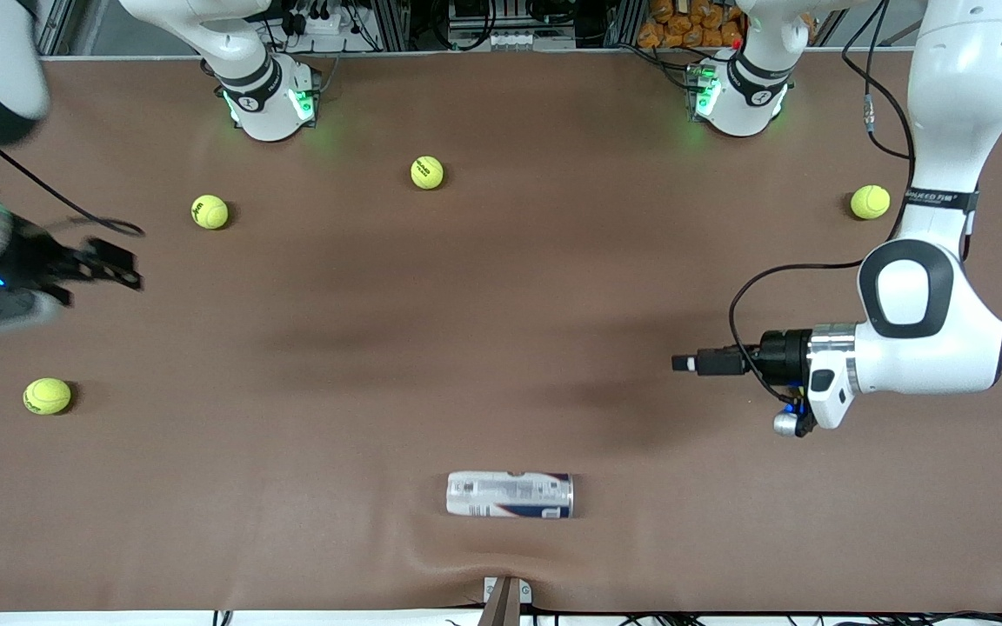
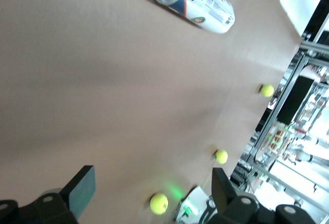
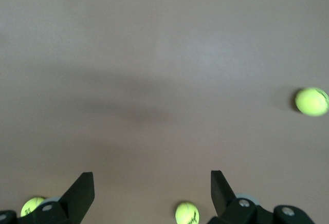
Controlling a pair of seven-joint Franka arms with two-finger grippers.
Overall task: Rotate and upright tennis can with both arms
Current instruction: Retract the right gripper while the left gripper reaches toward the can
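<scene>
Flat tennis can point(image 1: 510, 496), well apart from left end effector point(image 1: 684, 362)

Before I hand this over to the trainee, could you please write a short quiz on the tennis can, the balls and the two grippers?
1. True or false: the tennis can stands upright.
2. How many tennis balls lie on the table in the front view?
3. Which grippers are open? A) the left gripper only B) the right gripper only C) both

Key
1. False: it lies on its side, near the table's front edge.
2. Four.
3. C: both are open, holding nothing, clear of the can.
</scene>
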